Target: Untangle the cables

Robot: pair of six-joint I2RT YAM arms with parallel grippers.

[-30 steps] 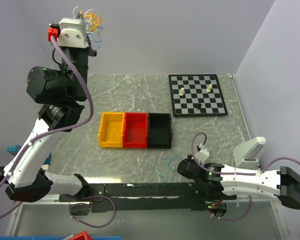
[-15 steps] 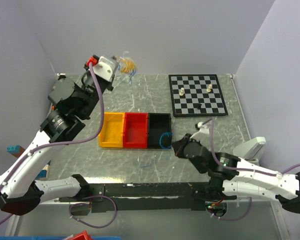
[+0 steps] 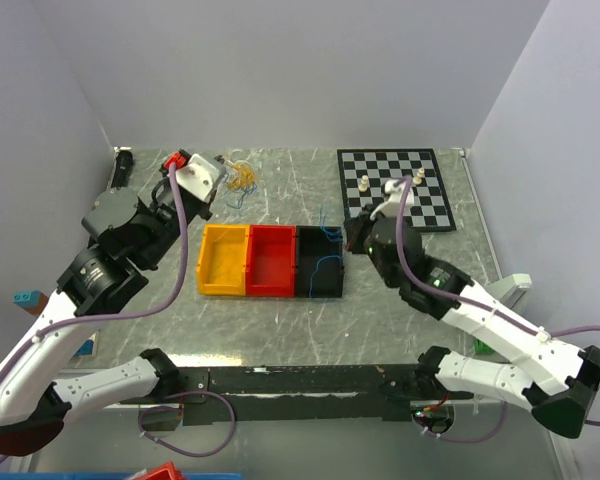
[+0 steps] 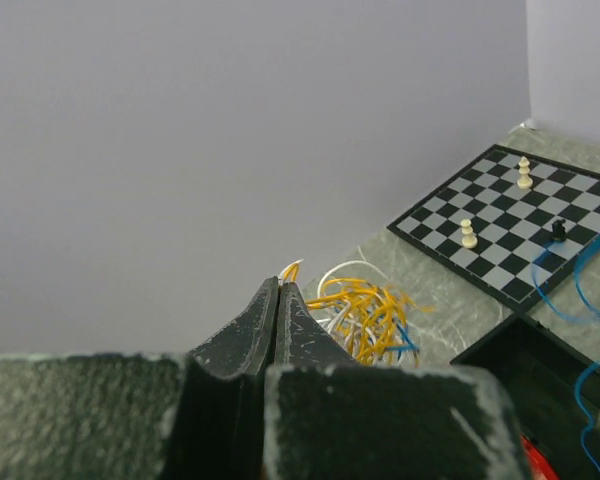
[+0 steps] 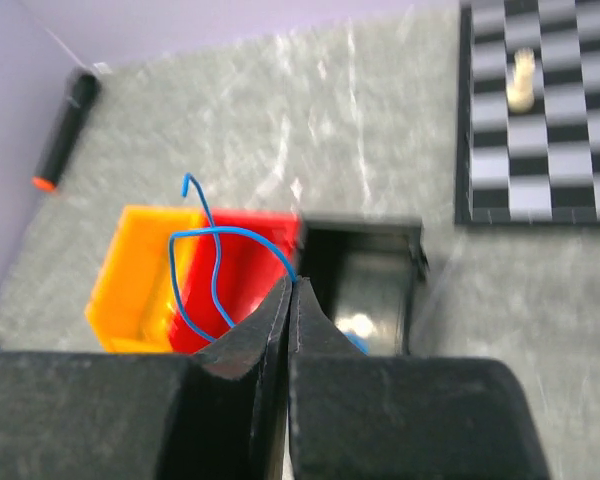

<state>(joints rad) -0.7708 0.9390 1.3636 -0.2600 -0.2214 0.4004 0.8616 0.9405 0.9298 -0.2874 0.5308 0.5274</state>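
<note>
Right gripper [image 5: 288, 285], pinching the blue wire [image 5: 242, 231], hangs by the black bin's [image 5: 360, 228] far-right corner, so you release slightly left.

The table [image 3: 280, 190] had a smooth, grey, marbled surface with a faint sheen. The yellow bin [image 3: 223, 262], red bin [image 3: 271, 262] and black bin [image 3: 318, 262] were smooth moulded plastic. The cables [image 4: 365, 315], the blue cable [image 5: 215, 265] among them, wore slick plastic sheathing. The chessboard [image 3: 395, 190] looked smooth, its material hard to tell. The left gripper [image 4: 279, 287] and right gripper [image 5: 291, 285] were matt black, grainy, pale-scuffed.
</note>
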